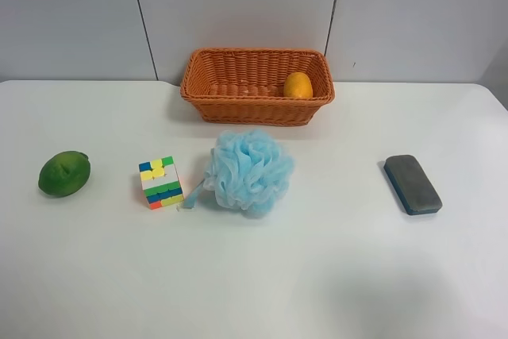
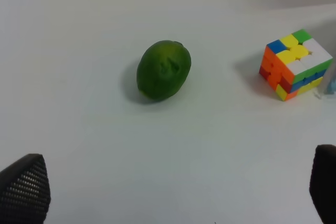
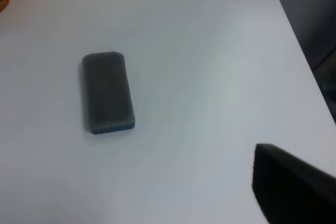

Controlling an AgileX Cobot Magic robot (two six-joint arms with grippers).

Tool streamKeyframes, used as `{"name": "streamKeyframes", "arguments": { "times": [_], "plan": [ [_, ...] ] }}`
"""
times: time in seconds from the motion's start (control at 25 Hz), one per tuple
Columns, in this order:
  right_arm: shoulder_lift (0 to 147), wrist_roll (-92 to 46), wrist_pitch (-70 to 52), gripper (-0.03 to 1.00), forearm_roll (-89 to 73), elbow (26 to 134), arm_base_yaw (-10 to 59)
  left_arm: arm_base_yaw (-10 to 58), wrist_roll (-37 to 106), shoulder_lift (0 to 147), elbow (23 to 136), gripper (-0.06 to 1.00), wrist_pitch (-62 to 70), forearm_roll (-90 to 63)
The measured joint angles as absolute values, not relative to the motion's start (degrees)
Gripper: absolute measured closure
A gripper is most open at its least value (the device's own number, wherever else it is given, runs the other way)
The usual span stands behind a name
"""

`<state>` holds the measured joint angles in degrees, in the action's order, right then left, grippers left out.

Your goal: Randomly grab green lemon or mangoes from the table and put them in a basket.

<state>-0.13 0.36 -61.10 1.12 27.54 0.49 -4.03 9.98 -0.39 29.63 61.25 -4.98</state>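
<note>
The green lemon (image 1: pixel 64 173) lies on the white table (image 1: pixel 317 275) at the exterior high view's left. In the left wrist view the lemon (image 2: pixel 164 70) lies ahead of my left gripper (image 2: pixel 173 182), which is open, empty and well apart from it. The orange-yellow mango (image 1: pixel 298 85) lies inside the wicker basket (image 1: pixel 254 109) at the back middle, toward its right end. Of my right gripper only one dark finger (image 3: pixel 294 187) shows, far off to the side with nothing held. No arm shows in the exterior high view.
A colourful puzzle cube (image 1: pixel 161 182) stands right of the lemon, also in the left wrist view (image 2: pixel 295 64). A light blue bath pouf (image 1: pixel 248 170) lies before the basket. A grey eraser block (image 1: pixel 412 184) lies at the right, below my right wrist camera (image 3: pixel 107 92), near the table edge (image 3: pixel 310 77).
</note>
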Motion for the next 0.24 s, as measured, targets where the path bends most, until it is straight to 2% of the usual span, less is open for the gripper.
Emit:
{"name": "streamKeyframes", "arguments": {
  "times": [0.24],
  "plan": [
    [-0.1,0.4,-61.1,-0.02,1.1,27.5,0.5,-4.0,10.0,-0.4,29.6,-0.05,61.3,-5.0]
  ]
}}
